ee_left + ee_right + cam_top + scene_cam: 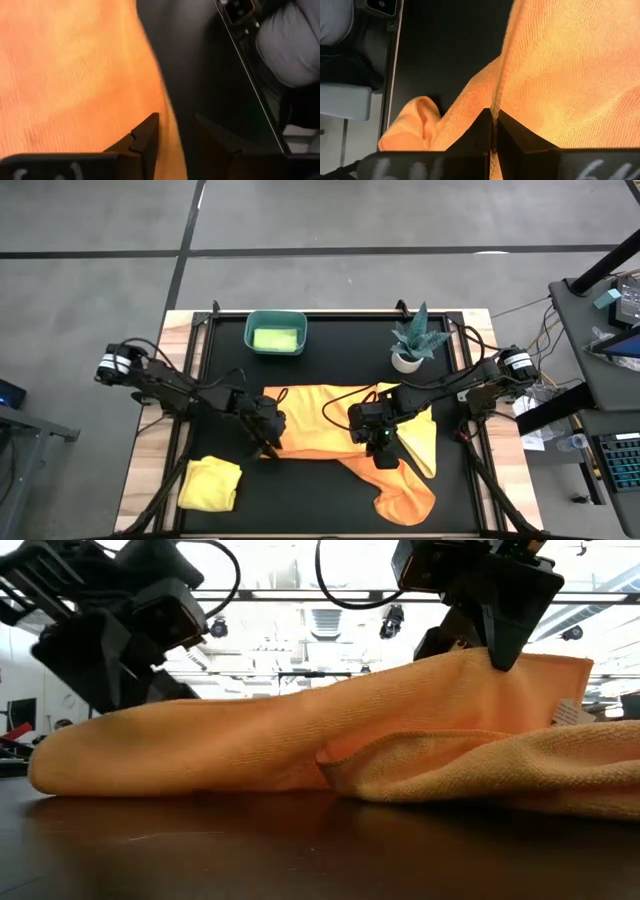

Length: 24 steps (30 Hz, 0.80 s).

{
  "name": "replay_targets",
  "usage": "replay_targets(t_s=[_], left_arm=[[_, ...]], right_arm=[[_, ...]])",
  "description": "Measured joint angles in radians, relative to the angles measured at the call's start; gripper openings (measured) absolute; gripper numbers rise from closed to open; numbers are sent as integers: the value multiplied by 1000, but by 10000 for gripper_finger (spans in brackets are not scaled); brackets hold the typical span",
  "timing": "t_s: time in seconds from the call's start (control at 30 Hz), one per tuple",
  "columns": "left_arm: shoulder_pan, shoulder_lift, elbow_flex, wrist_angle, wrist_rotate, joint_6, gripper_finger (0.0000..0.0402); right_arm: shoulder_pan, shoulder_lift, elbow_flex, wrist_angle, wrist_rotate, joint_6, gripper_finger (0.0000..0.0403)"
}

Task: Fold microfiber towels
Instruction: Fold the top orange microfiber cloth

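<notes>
Overhead, both grippers at orange towel (330, 430) — right gripper (493, 131) pinching its edge, left gripper (175, 137) parted, grip unclear.

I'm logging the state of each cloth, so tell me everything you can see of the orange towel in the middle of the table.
The orange towel is a soft, fine-ribbed microfiber cloth, spread rumpled across the black mat, with one end trailing toward the table's front edge. A yellow cloth overlaps its right side. The right gripper is shut on a raised edge of it, lifting it into a ridge. The left gripper sits at its left edge, jaws apart around the hem.
</notes>
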Motion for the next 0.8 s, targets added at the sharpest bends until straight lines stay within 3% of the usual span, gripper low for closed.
replay_targets(t_s=[0.33,0.8], left_arm=[[-10,-16,-1,-121,-17,-37,7],[-47,-46,7,-147,-27,-52,0]], right_arm=[[0,0,0,1,4,11,9],[1,-1,0,-8,6,29,9]])
